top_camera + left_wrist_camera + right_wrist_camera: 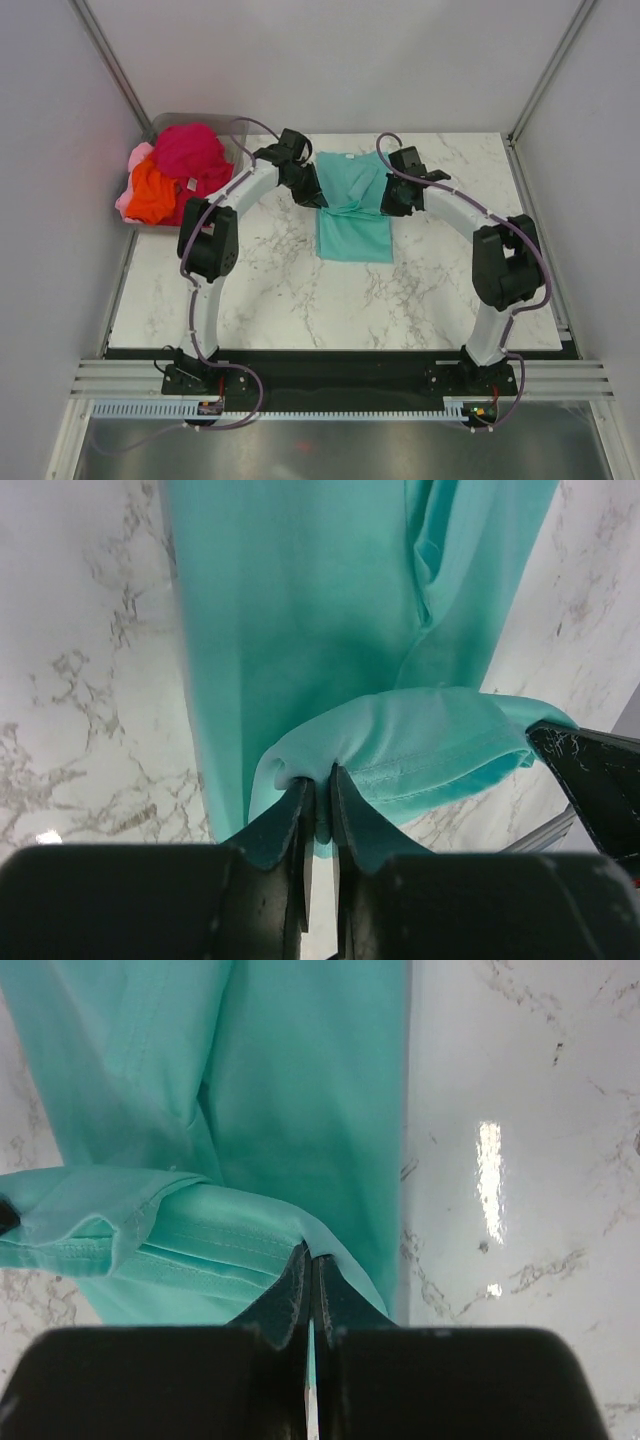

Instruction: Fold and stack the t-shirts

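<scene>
At the far left corner of the table, a clear plastic bin (230, 150) holds three crumpled cloth shirts: a light pink t-shirt (137, 158) at the outer edge, an orange t-shirt (152, 192) in front, and a magenta-red t-shirt (190, 150) heaped on top. They are probably parked there as the waiting pile, so the work area carries only one garment. To their right, the left arm (245, 195) reaches inward. The left jaws are nearly pressed together, pinching a bunched fold of the soft teal-turquoise cloth t-shirt (355, 235) at its left edge. Only a thin gap, filled with fabric, shows between them. That shirt lies in the middle of the white marble-patterned table (300, 290), already narrowed into a long strip with its near end flat. A stitched hem band is raised across it, strung between the two arms. Holding it at both edges likely keeps the band taut and level, so it can be laid over squarely. On the right, the right jaws are pressed tight on the matching edge, with a sliver of teal caught between them. Beyond them the table is bare, with room for a stack.
</scene>
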